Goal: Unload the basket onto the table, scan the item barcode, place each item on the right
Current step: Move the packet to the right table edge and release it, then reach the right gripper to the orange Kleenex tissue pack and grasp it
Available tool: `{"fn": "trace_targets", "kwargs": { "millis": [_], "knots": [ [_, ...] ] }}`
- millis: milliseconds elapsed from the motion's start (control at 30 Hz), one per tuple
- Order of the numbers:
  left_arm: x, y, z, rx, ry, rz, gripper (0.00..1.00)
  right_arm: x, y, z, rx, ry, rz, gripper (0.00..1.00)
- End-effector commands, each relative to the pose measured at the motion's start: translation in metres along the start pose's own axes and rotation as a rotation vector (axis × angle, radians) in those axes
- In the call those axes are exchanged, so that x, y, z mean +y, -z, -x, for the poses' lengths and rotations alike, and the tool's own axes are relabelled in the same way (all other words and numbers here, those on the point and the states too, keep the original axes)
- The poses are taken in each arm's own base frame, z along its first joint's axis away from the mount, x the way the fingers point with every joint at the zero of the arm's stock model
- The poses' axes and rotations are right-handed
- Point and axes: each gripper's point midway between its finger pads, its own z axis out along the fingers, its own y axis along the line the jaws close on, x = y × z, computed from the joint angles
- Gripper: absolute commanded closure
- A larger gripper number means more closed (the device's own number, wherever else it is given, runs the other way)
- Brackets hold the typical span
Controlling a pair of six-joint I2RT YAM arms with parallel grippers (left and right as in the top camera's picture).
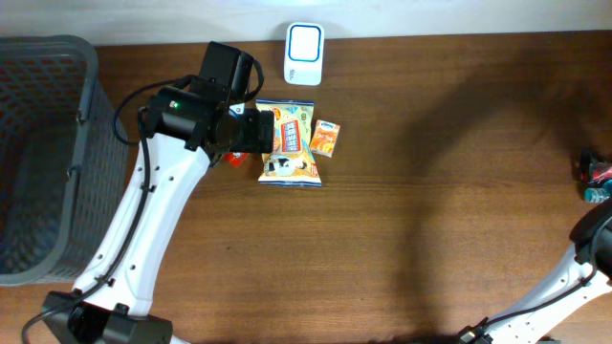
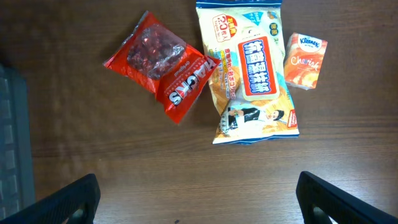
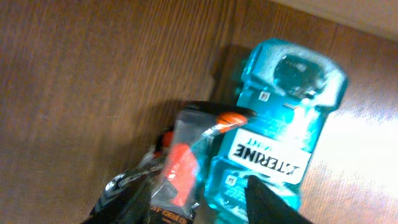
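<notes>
The left arm [image 1: 143, 220] reaches from the bench's [image 1: 430, 210] near left corner up toward its far middle, wrist bent so the camera looks straight down. Its fingers [image 2: 68, 202] are spread wide, holding nothing, and hover over a red candy bag [image 2: 163, 67], a snack bag [image 2: 252, 71] and an orange tissue pack [image 2: 305, 61] lying close together. The white scanner [image 1: 304, 41] sits just beyond them at the far edge.

The right arm [image 1: 564, 282] rises along the right edge. Its fingers [image 3: 267, 202] stand partly apart over a blue mouthwash bottle [image 3: 280, 118], with a clear-and-red packet [image 3: 183, 162] in the gap; whether they touch it cannot be told.
</notes>
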Motion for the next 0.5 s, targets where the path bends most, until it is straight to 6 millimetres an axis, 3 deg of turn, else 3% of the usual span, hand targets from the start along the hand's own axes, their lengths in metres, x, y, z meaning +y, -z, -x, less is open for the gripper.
{"fn": "trace_targets", "kwargs": {
  "millis": [0, 100, 267, 300, 367, 467],
  "knots": [
    [0.001, -0.001, 0.002, -0.004, -0.014, 0.007, 0.01, -0.007, 0.009, -0.001, 0.012, 0.025, -0.012, 0.44],
    [0.001, -0.001, 0.002, -0.004, -0.014, 0.007, 0.01, 0.010, 0.015, -0.013, 0.079, 0.037, 0.091, 0.44],
    [0.001, -0.001, 0.002, -0.004, -0.014, 0.007, 0.01, 0.073, 0.049, -0.039, 0.212, 0.128, 0.448, 0.45],
    [0.001, -0.001, 0.002, -0.004, -0.014, 0.007, 0.01, 0.097, 0.067, -0.056, 0.264, 0.196, 0.582, 0.45],
    [0.001, -0.001, 0.002, -0.004, -0.014, 0.007, 0.01, 0.127, 0.091, -0.085, 0.334, 0.301, 0.730, 0.44],
    [0.001, -0.001, 0.002, -0.004, -0.014, 0.007, 0.01, 0.156, 0.117, -0.138, 0.435, 0.458, 0.795, 0.33]
  ]
}}
